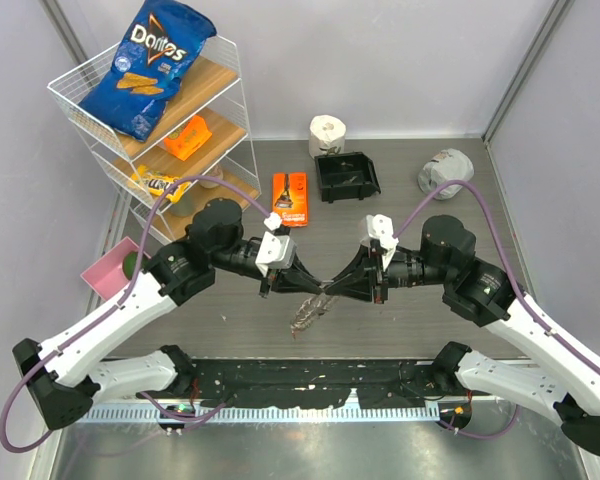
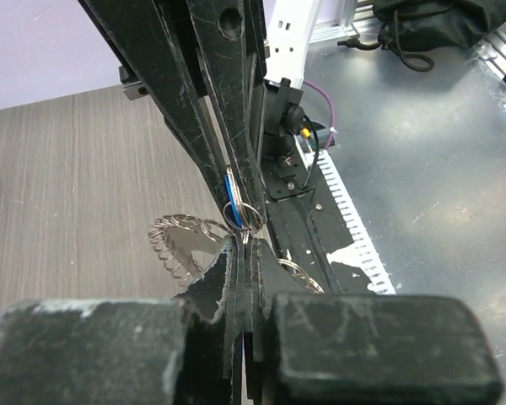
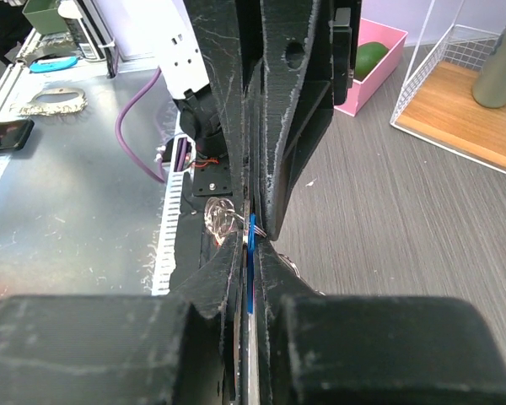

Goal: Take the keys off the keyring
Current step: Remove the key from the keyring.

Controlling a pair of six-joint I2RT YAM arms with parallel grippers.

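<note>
Keyring [image 1: 306, 314] hangs over the table [image 1: 220, 320], at 6 o'clock from the meeting tips; right gripper [image 1: 337, 288], coming from 3 o'clock, has its jaws closed on a blue key [image 3: 251, 253]; left gripper [image 1: 315, 291], from 9 o'clock, has jaws closed on the keyring.

Grey wood-grain table [image 1: 430, 330]. Directly on it: 1 white wire rack [image 1: 208, 82] at far left, 1 pink box [image 1: 102, 275] beside it, 1 orange packet [image 1: 290, 198], 1 black bin [image 1: 348, 192], 1 white roll [image 1: 327, 133], 1 grey-white item [image 1: 445, 170] at far right.
</note>
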